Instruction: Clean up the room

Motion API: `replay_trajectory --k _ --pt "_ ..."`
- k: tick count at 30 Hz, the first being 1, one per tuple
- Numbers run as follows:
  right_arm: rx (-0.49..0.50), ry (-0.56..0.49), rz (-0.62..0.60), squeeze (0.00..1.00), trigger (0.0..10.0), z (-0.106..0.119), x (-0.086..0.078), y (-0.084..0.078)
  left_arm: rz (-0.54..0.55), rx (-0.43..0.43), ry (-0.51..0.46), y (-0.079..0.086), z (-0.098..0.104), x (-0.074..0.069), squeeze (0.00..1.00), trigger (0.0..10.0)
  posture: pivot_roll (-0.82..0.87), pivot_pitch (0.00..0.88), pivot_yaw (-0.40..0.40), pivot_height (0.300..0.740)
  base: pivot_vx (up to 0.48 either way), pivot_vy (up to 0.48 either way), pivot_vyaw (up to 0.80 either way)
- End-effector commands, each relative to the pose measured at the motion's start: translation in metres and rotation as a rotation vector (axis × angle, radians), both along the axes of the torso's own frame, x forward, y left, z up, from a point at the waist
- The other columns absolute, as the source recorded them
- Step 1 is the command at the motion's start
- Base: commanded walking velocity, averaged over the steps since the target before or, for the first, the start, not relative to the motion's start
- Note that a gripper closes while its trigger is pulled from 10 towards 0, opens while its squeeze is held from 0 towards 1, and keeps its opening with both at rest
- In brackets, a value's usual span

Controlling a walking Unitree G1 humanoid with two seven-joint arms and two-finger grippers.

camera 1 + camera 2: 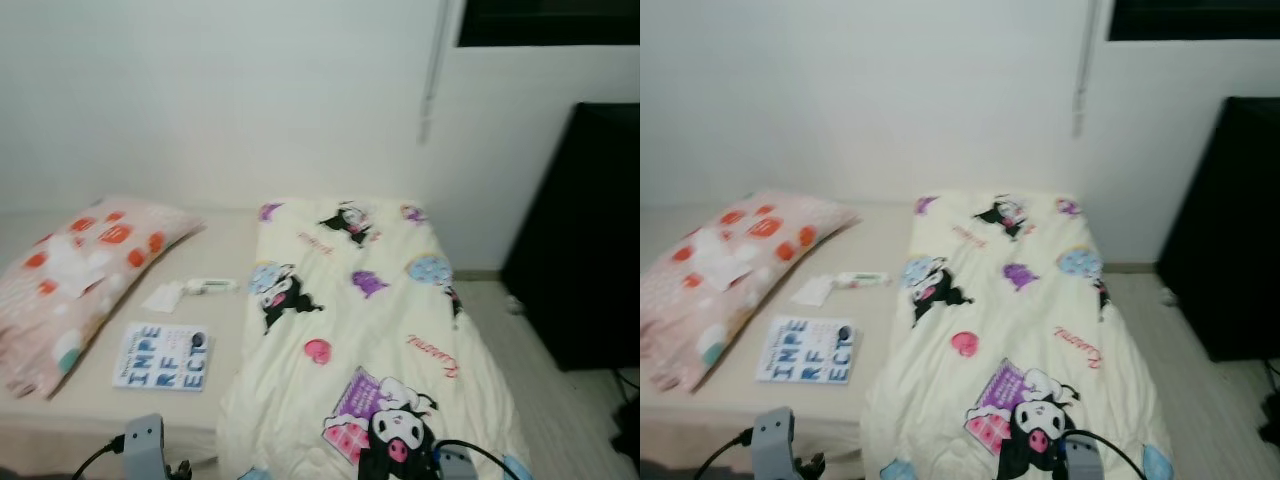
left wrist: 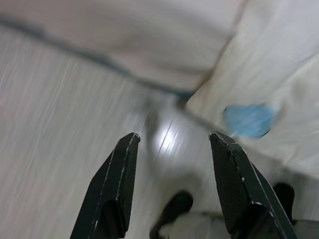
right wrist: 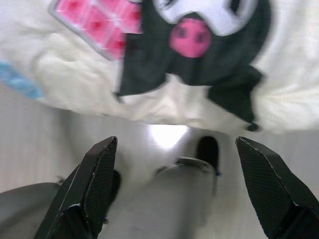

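Nearest the robot, both arms hang low at the foot of the bed: the left gripper (image 2: 172, 149) points down at the pale floor with its two black fingers spread well apart and nothing between them, and the right gripper (image 3: 174, 169) likewise stands wide open and empty, hanging just below the edge of the cartoon-print blanket (image 1: 370, 330). That blanket covers the right half of the bed (image 1: 225, 250) and spills over its near edge. To its left, on the bare sheet, lies a book (image 1: 163, 357) with large blue letters, flat and face up, close to the front edge. A little farther back sit a small white packet (image 1: 164, 296) and a thin tube (image 1: 211, 286), just beside each other. The pink pillow (image 1: 75, 275) lies tilted along the left side. The step in hand seems to be approaching to clear the loose items; the robot would do well to step in square to the book, which lies nearest, and reach with the left arm.
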State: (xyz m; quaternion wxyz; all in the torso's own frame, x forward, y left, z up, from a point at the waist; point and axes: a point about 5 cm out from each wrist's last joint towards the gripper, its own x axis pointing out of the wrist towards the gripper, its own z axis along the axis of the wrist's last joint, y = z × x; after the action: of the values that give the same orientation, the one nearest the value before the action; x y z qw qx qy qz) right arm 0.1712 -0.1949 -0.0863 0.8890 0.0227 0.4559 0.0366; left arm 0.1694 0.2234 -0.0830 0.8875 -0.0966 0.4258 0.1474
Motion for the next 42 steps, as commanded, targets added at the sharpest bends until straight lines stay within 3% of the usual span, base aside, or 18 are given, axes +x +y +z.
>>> replay_trajectory --k 1,42 --pt "0.004 0.01 -0.002 0.0 10.0 -0.002 -0.003 0.002 -0.004 0.004 -0.004 0.002 0.001 0.002 0.0 10.0 -0.04 0.0 -0.025 0.74 0.0 0.0 0.73" --pt "0.0 0.015 -0.022 0.0 10.0 -0.004 -0.008 0.003 -0.086 -0.025 -0.031 -0.008 0.004 0.011 0.0 10.0 -0.04 0.0 -0.014 0.74 0.0 -0.034 0.72"
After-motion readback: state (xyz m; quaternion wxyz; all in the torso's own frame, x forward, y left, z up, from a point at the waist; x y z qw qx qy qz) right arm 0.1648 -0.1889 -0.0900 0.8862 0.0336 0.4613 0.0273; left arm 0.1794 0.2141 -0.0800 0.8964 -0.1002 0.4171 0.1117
